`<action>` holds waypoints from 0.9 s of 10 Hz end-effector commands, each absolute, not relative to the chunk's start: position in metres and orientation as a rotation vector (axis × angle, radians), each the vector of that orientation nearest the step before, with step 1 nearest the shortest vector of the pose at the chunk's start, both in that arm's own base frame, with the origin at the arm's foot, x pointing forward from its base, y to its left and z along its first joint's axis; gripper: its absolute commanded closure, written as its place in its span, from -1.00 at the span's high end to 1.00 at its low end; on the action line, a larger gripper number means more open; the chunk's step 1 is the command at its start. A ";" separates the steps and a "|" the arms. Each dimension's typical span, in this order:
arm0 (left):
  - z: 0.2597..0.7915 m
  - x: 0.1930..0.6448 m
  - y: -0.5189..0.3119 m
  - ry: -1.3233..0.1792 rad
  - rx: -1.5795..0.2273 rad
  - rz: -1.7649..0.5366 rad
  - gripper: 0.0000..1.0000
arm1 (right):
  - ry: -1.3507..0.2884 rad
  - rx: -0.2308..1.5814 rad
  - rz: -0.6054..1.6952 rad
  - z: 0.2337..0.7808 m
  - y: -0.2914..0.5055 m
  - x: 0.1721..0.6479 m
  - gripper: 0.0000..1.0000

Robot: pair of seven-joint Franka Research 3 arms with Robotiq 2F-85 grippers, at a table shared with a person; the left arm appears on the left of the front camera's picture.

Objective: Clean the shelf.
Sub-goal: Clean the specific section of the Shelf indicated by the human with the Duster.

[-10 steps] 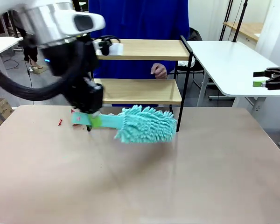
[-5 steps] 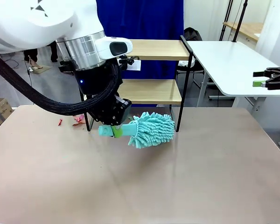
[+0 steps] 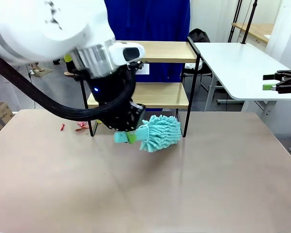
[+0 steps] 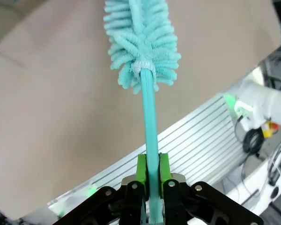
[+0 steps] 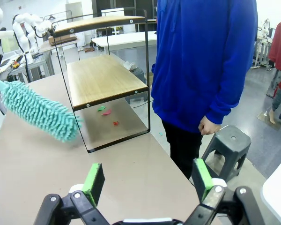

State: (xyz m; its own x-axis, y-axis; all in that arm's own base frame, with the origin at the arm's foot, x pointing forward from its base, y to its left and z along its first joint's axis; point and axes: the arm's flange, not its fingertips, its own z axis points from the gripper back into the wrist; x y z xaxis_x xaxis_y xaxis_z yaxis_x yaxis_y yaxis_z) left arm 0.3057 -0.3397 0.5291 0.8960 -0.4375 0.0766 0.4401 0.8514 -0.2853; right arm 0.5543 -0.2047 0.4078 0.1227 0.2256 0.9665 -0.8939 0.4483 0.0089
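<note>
Small red scraps (image 3: 80,126) are lying on the table (image 3: 194,189) at the left, by the shelf's leg. The left gripper (image 3: 128,136) is clamping shut on the teal handle of a fluffy teal duster (image 3: 160,133), with the green pads (image 4: 141,166) squeezing the handle from both sides. The duster head is hanging well above the table in front of the shelf (image 3: 160,94), near its lower board; contact is unclear. The shelf is standing at the table's far edge, and a person in blue (image 5: 201,61) is standing behind it. The right gripper (image 3: 267,81) is hovering well apart at the far right, jaws spread wide and gripping nothing (image 5: 147,176).
</note>
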 end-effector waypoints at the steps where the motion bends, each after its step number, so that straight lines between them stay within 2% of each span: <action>1: 0.498 0.318 -0.361 -0.075 -0.414 -0.342 -0.74 | -1.138 0.707 0.920 0.413 -0.201 0.554 1.00; 5: 0.448 0.330 -0.407 -0.265 -0.426 -0.125 -0.74 | -1.138 0.707 0.920 0.413 -0.201 0.554 1.00; 9: 0.420 0.347 -0.444 -0.385 -0.424 -0.053 -0.74 | -1.138 0.707 0.920 0.413 -0.201 0.554 1.00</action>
